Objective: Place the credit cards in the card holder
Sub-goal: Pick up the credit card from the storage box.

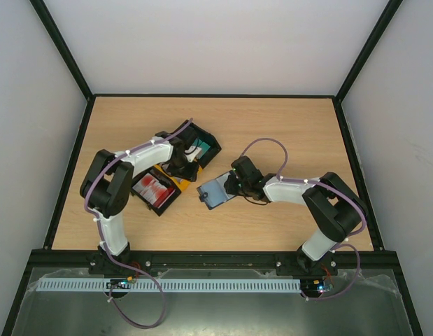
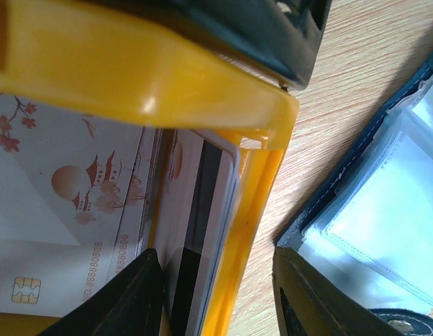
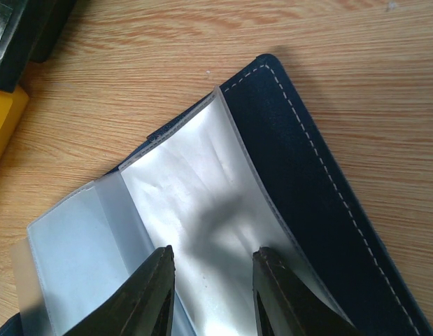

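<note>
— Where is the card holder?

— The card holder [image 1: 215, 191] lies open on the wooden surface [image 1: 293, 126], just right of centre in the overhead view, with its pale blue inside facing up. In the right wrist view its navy cover with pale stitching runs down the right side, and clear sleeves fill the lower middle.

— And the right tool?

— The right tool [image 3: 215, 252] stands over those sleeves at the bottom of the frame. Its jaws are partly apart, with a sleeve's bare surface showing in the gap. Nothing is pinched between them. Whether the tips touch the plastic I cannot tell.

— The credit cards?

— The credit cards [image 2: 69, 203] lie in a yellow tray [image 2: 167, 84] and fill the left half of the left wrist view. One is white with a pagoda, blossoms and a chip, and the one beside it has a dark stripe. More cards, red-and-white, lie in a black tray [image 1: 168, 205] left of centre overhead.

— The left tool?

— The left tool [image 2: 215, 262] is at the bottom of its frame, jaws well apart. One finger is over the cards and the other is outside over the card holder's edge, with the tray's yellow wall in the gap. It grips nothing that I can see. The holder's edge is near, at the lower right.

— Anything else?

— A second black tray [image 1: 217, 145] sits just beyond the yellow one, towards the top.
</note>
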Robot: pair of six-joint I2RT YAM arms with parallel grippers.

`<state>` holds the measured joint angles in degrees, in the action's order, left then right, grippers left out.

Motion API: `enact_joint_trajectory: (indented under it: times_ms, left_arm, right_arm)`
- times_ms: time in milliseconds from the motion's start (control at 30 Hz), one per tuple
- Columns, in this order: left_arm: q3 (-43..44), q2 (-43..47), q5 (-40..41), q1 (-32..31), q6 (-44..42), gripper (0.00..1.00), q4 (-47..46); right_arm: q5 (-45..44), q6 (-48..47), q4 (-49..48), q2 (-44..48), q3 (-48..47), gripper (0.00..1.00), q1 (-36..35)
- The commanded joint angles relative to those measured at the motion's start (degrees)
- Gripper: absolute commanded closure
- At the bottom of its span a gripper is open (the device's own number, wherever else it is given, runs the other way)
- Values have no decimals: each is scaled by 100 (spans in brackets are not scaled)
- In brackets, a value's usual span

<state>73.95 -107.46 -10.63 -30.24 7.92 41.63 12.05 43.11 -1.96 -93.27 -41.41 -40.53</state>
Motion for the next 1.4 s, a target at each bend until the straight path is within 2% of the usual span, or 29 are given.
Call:
enact_joint_trajectory:
  times_ms: [0, 333, 733, 1100, 1367]
  left_arm:
    - [135, 237, -55, -51, -36, 56, 320]
    - [210, 268, -2, -51, -11, 63, 387]
    - [195, 447, -66, -39, -39, 65, 458]
    - [188, 449, -1, -31, 3, 71, 476]
    - [159, 519, -19, -25, -10, 71, 515]
  right_arm:
    - [-63, 23, 531, -361, 173, 68, -29]
    - [-50, 27, 521, -373, 179, 69, -27]
    - [-40, 21, 522, -370, 168, 69, -26]
    - [-45, 13, 538, -360, 158, 68, -29]
    - [-40, 0, 539, -373, 133, 69, -31]
